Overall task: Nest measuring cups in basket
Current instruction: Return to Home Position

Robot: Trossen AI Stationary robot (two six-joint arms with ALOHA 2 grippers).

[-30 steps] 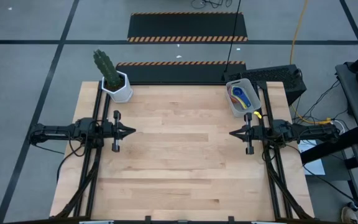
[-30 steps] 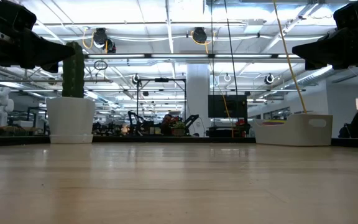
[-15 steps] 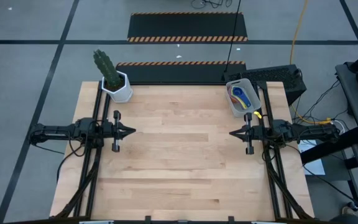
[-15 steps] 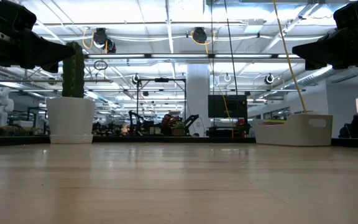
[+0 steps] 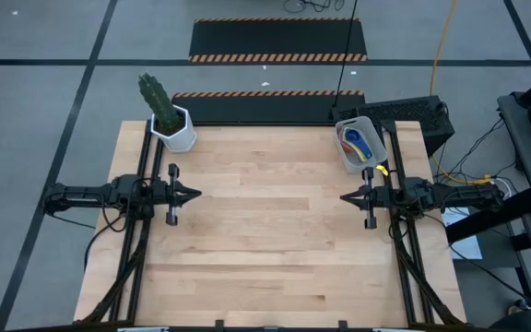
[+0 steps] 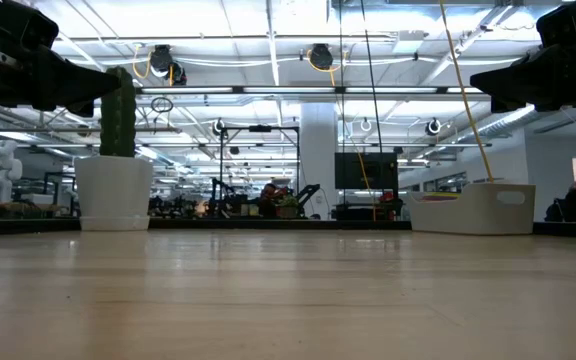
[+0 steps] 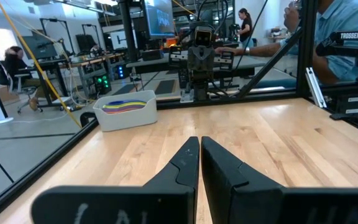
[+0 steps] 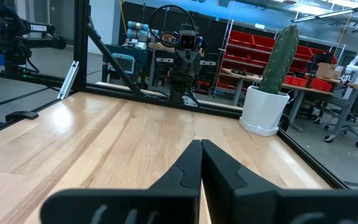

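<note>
The left gripper (image 5: pixel 194 195) sits at the left edge of the wooden table (image 5: pixel 265 240), about midway in depth, and points inward toward the centre. The right gripper (image 5: pixel 345 196) mirrors it at the right edge. In each wrist view the two dark fingers meet along their length with at most a hairline gap. Both grippers are closed and hold nothing. This facing, pulled-in pose fits a parked position: it keeps the arms off the work area and clear of the basket.

The basket (image 7: pixel 126 118) stands just beyond the right gripper, at the table's far right corner, and touches neither arm. Its long axis runs roughly near to far, turned slightly toward the table's right edge at the near end. The corner position places it within reach of the right arm.

The measuring cups (image 5: pixel 361 143) lie inside the basket, stacked one in another, with a blue cup on top and coloured rims showing around it. The handles appear to point toward the basket's near end, where a yellow tip shows at the rim. This detail is too small to confirm. As judged from this, nesting is complete.

The white hexagonal cactus pot (image 5: pixel 181 137) stands at the far left corner, well apart from the basket.
</note>
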